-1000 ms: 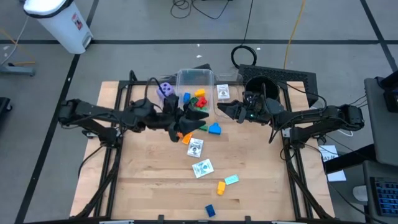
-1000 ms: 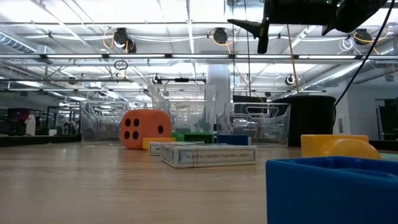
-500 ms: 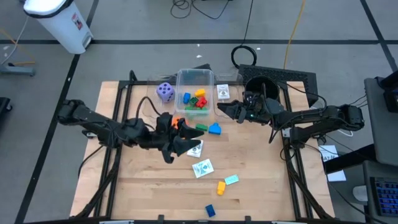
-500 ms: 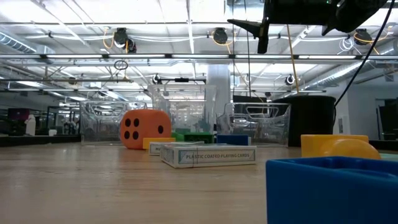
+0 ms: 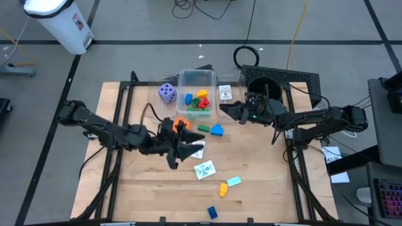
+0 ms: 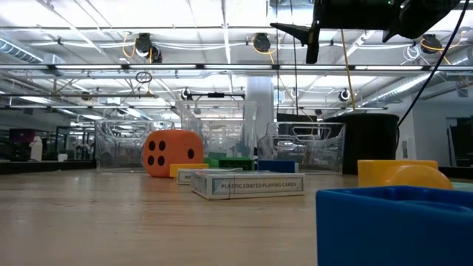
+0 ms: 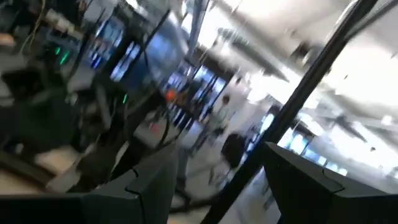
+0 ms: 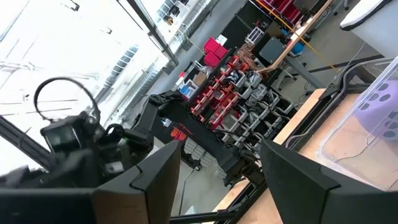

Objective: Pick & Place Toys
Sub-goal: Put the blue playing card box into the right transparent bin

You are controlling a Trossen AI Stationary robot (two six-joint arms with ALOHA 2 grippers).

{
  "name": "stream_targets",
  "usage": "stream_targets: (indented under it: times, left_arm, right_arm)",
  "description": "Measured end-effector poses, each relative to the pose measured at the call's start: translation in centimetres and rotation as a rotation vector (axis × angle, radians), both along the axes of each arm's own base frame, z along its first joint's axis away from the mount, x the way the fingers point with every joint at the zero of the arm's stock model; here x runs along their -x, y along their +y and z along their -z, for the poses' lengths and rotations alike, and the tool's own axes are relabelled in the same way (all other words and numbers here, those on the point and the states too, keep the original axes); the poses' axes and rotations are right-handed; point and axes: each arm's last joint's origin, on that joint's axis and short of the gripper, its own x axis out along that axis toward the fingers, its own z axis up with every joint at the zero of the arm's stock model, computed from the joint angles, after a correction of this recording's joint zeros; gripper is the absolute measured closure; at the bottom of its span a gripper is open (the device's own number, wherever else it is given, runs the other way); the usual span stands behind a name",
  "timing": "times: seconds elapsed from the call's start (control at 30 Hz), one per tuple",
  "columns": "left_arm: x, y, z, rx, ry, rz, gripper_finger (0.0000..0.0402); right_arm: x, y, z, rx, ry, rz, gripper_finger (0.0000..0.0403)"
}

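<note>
Left claw [image 5: 186, 149] sits mid-surface, over the upper card pack [image 5: 197, 148], beside the orange die [image 5: 178, 124]; fingers spread, nothing between them. Right claw [image 5: 225, 112] hangs raised just beside the clear tub [image 5: 197, 78], fingers parted, empty.

Tub holds blue, yellow, green and red blocks [image 5: 196, 100]. Purple die [image 5: 166, 93] rests just outside the tub, on the left arm's side. Green block [image 5: 204, 127] and blue block [image 5: 217, 130] lie near the tub. Second card pack [image 5: 205, 169], yellow block [image 5: 222, 188], teal block [image 5: 233, 181], dark blue block [image 5: 212, 213] lie nearer the front edge of the wooden surface [image 5: 264, 176].
</note>
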Motion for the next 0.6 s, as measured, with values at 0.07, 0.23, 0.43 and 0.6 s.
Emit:
stream_targets:
  times: [0.07,0.23,0.43,0.6]
  left_arm:
    - [0.3,-0.5,0.6,-0.021,0.082,0.004,0.0160]
    - [1.7,-1.5,1.8,-0.038,0.283,-0.015,0.0160]
    - [2.4,-1.5,2.6,-0.131,0.391,-0.058,0.0160]
    - [2.3,-1.0,3.2,-0.189,0.454,-0.065,0.0160]
  right_arm:
    - [0.0,0.0,0.0,0.000,0.000,0.000,0.0188]
    - [0.0,0.0,0.0,0.000,0.000,0.000,0.0188]
    - [0.0,0.0,-0.1,0.000,-0.007,0.002,0.0188]
    - [0.1,-0.3,-0.2,-0.057,-0.031,0.100,0.0188]
